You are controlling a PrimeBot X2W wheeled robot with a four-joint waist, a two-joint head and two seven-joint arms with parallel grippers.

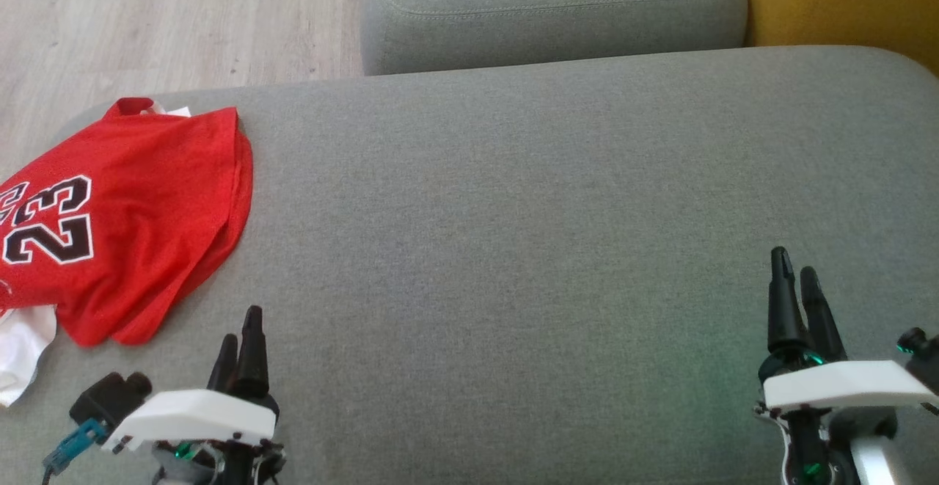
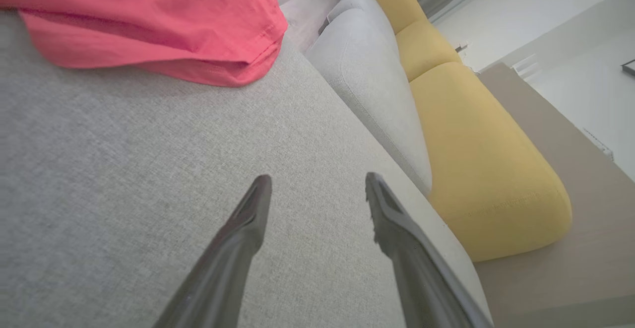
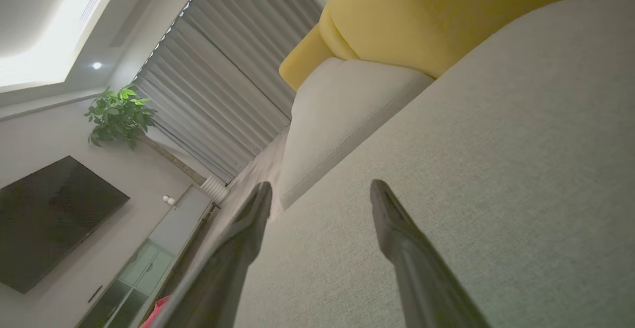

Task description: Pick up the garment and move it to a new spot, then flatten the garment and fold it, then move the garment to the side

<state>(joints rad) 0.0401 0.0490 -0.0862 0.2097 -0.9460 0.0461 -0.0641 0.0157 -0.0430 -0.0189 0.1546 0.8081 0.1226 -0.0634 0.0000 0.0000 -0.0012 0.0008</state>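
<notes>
Lying on grey cushion (image 1: 513,213), red jersey (image 1: 147,199); left tool (image 1: 240,326), right tool (image 1: 794,263) spread, empty.

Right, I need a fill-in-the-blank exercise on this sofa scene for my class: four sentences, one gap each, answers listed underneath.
1. The red jersey carries the number ____.
2. It lies on a sofa seat coloured ____.
3. The left gripper and the right gripper both stand with jaws ____.
4. In the left wrist view, the cushion beyond the seat is ____.

Missing words: 23; grey; open; yellow.
</notes>
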